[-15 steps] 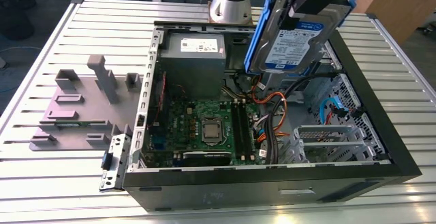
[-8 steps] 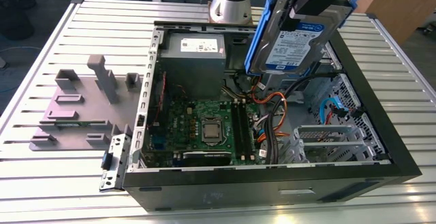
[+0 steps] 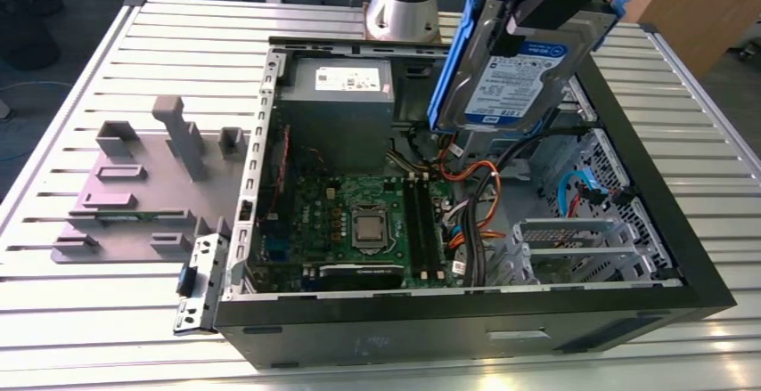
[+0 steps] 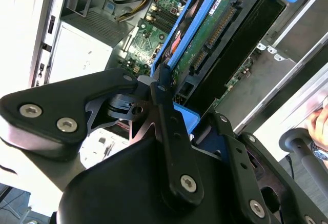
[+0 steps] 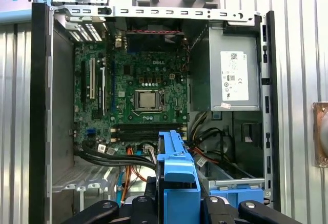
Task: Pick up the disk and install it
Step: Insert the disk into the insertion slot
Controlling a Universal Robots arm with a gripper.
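disk held over the open case

ribbed metal bench (image 3: 95, 97) carries a black computer case (image 3: 476, 329) lying on its side with the panel off; inside it sit the green board (image 3: 356, 222), a grey power supply (image 3: 339, 97) at the far end, and a bundle of black and orange cables (image 3: 476, 195) beside the board; a metal drive cage (image 3: 571, 244) stands in the near corner on the exterior view's right; on the exterior view's left, apart from the case, a grey stand (image 3: 143, 186) with upright posts rests on the bench.

the disk (image 3: 518, 61) is off the bench, in the air above the far right part of the case in the exterior view, tilted steeply with its white-and-blue label facing that camera and blue rails along its edges; the end effector (image 3: 541, 4) is pinching the disk, its black fingers (image 4: 165, 101) pressed against the disk's flat faces; in the second wrist view the disk's green circuit side and connector show past the fingers; in the first wrist view the disk (image 5: 177, 167) appears edge-on over the cables, with the board and power supply beyond it.
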